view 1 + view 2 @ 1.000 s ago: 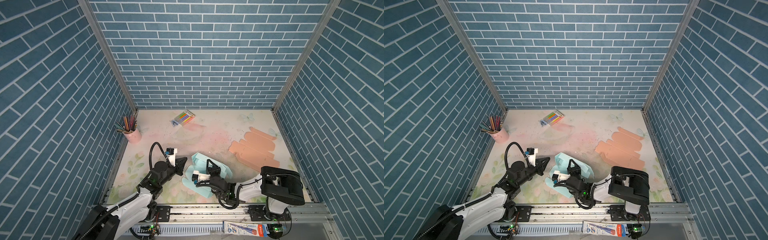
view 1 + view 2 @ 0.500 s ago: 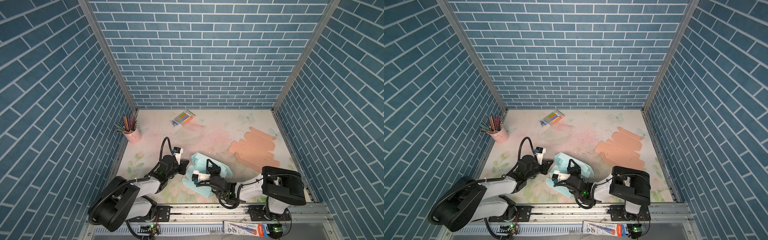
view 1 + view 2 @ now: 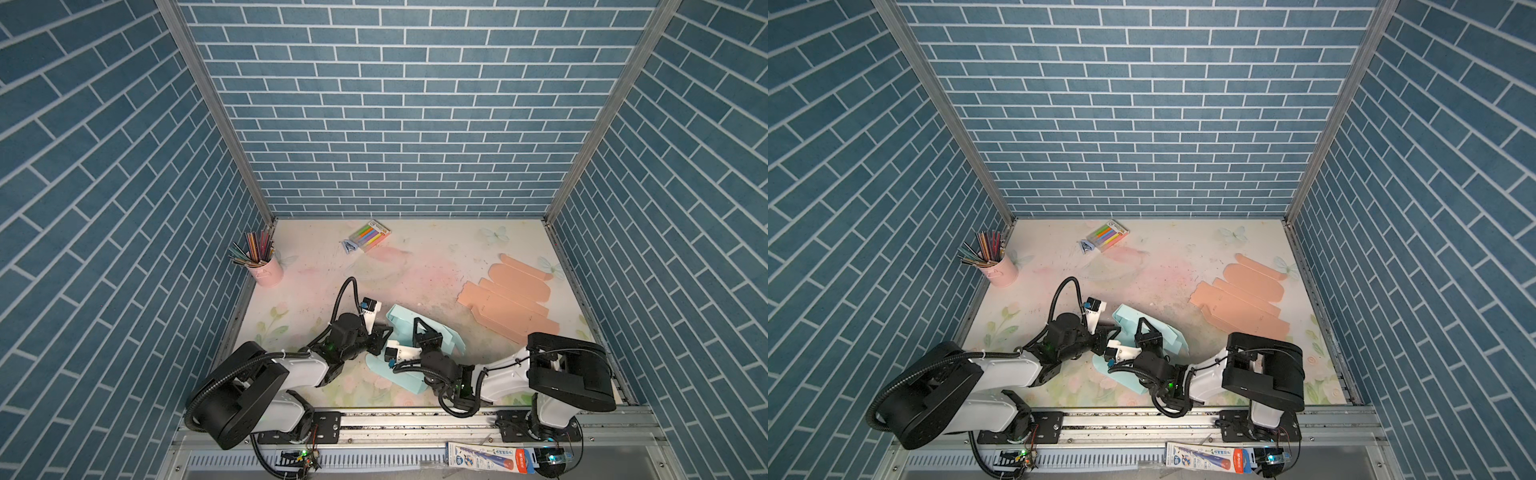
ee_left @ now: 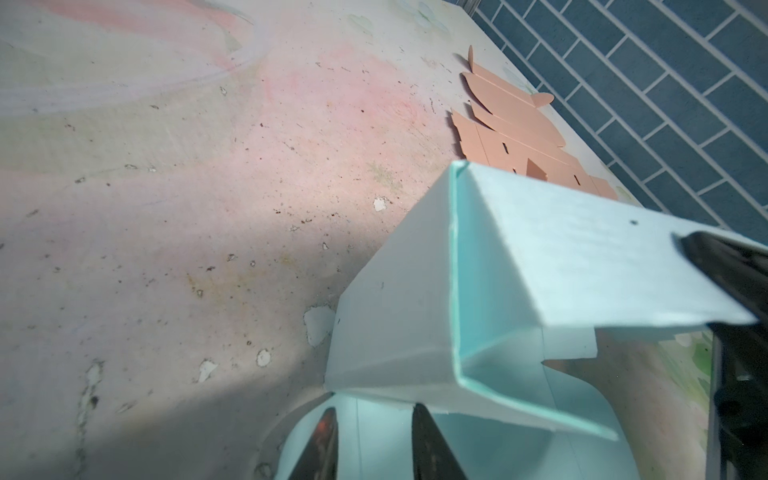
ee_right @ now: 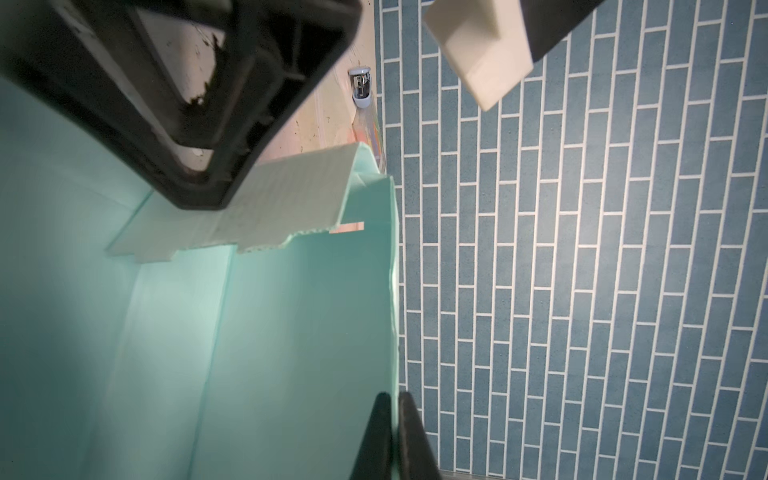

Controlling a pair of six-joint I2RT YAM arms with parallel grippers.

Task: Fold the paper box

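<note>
Two hands meet at the paper box (image 3: 451,347). My left hand (image 4: 374,415) is released, its fingers parted just beside a lower flap. My right hand (image 5: 392,399) is clenched on the rim of a raised wall. The half-formed box lies between them, near the counter's (image 3: 415,266) front edge.
</note>
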